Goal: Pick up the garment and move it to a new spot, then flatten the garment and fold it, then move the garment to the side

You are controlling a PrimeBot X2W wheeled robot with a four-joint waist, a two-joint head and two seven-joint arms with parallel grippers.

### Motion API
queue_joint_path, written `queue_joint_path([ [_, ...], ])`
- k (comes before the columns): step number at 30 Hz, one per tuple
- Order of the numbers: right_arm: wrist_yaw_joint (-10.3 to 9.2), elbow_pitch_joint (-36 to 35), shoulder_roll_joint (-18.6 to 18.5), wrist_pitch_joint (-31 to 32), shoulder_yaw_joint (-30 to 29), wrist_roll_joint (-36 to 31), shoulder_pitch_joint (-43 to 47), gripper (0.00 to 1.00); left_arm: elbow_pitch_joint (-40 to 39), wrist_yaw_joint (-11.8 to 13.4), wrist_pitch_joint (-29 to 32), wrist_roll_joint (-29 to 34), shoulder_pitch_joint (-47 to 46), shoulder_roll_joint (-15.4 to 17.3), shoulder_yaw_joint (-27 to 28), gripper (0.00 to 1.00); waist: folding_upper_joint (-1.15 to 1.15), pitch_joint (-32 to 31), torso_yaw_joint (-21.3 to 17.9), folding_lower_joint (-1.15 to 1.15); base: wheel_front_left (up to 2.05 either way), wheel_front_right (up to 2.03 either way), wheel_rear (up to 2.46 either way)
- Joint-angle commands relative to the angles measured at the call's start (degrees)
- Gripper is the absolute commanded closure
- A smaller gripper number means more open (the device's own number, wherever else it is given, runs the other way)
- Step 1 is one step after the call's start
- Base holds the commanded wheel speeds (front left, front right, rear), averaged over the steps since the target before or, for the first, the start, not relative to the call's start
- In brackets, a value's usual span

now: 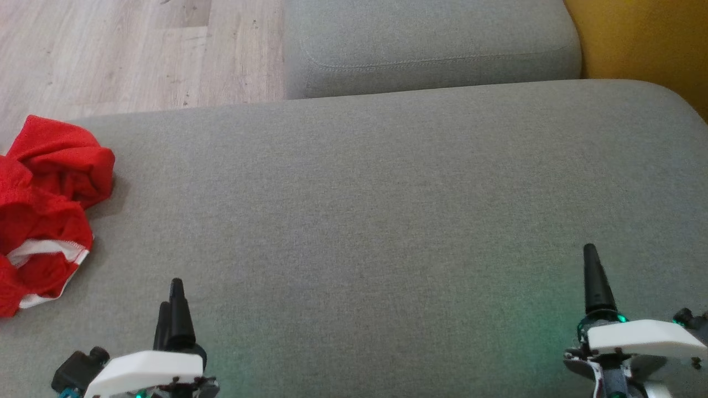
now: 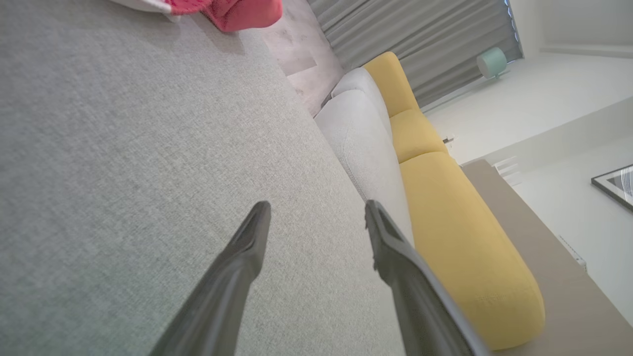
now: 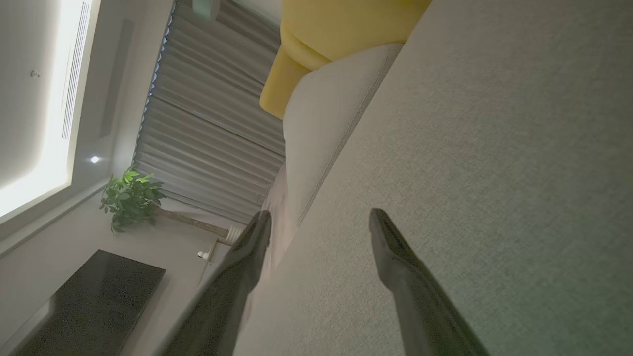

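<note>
- Now, seen from my head, the crumpled red jersey with white panels and striped trim lies heaped at the left edge of the broad grey woven seat cushion, well apart from both my grippers.
- My left gripper hovers over the cushion's near left part and my right gripper over its near right part. From above the fingers overlap, so the gap is hard to read.
- The left wrist view shows it: my left gripper has its fingers spread wide with nothing between them. A corner of the jersey lies at the cushion's edge.
- The right wrist view shows my right gripper likewise spread and empty above the cushion.
- That view adds a pleated grey curtain and a leafy green plant beyond the cushion.
</note>
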Motion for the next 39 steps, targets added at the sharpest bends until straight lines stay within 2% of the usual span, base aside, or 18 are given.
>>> queue_joint_path([
  [1,0.19,-2.5,-0.3,-0.7,1.0,-1.9,-1.2,0.0,-2.4,0.4,-0.5,1.8,-1.2,0.3,0.3,0.0,0.0,0.0,0.0,0.0,0.0,0.0,0.0],
  [11,0.22,-2.6,-0.4,-2.4,3.1,-10.3,-1.0,0.0,-3.0,0.8,-2.2,11.9,-0.8,0.3,-1.3,0.0,0.0,-0.2,-0.3,0.0,0.0,0.0,0.0],
  [39,0.32,-1.7,-0.5,-7.0,8.3,-31.4,-1.8,0.0,-1.9,2.1,-6.8,30.7,0.1,0.4,-4.4,0.0,0.0,-0.7,-0.7,0.0,0.0,0.0,0.0],
])
